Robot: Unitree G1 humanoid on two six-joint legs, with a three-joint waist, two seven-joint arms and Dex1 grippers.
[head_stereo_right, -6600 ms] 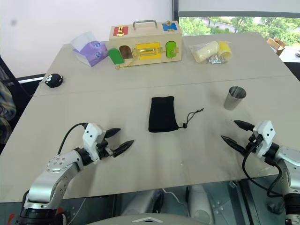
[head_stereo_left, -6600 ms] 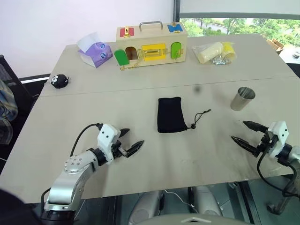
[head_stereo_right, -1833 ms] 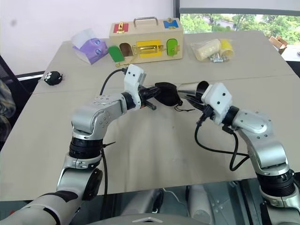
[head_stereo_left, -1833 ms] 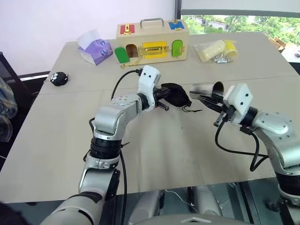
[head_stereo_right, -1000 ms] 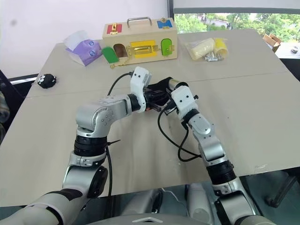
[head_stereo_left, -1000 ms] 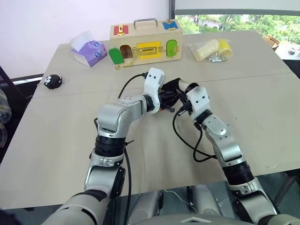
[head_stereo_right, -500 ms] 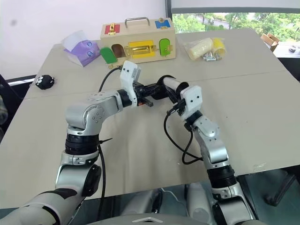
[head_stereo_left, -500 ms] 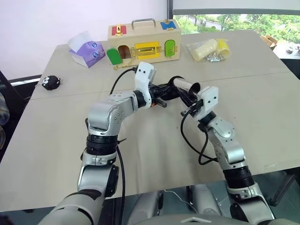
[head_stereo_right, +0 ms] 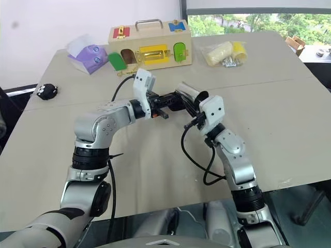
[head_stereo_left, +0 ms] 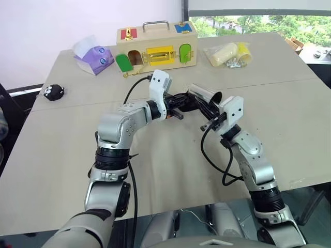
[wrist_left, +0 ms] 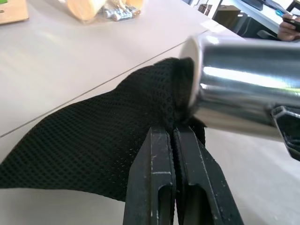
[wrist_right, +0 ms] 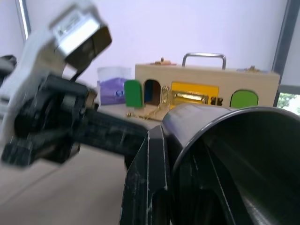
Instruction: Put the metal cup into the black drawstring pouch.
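1. One metal cup (head_stereo_left: 203,96) and one black pouch (wrist_left: 108,145) meet above the table's (head_stereo_left: 62,155) centre.
2. Left gripper (wrist_left: 174,140): jaws pinched on the pouch fabric.
3. Right gripper (head_stereo_left: 207,110): jaws clamped on the cup's rim, cup tilted, base at the pouch.
4. One wooden box (head_stereo_left: 156,44), tissue pack (head_stereo_left: 92,54), bag of cups (head_stereo_left: 229,54) line the far edge; near half is open.

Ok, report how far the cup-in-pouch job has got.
Done: both things are off the table. The left gripper pinches the black drawstring pouch; the right gripper holds the metal cup by its rim. In hand: the cup's base meets the pouch's edge. Left: getting the cup inside; it is all outside.
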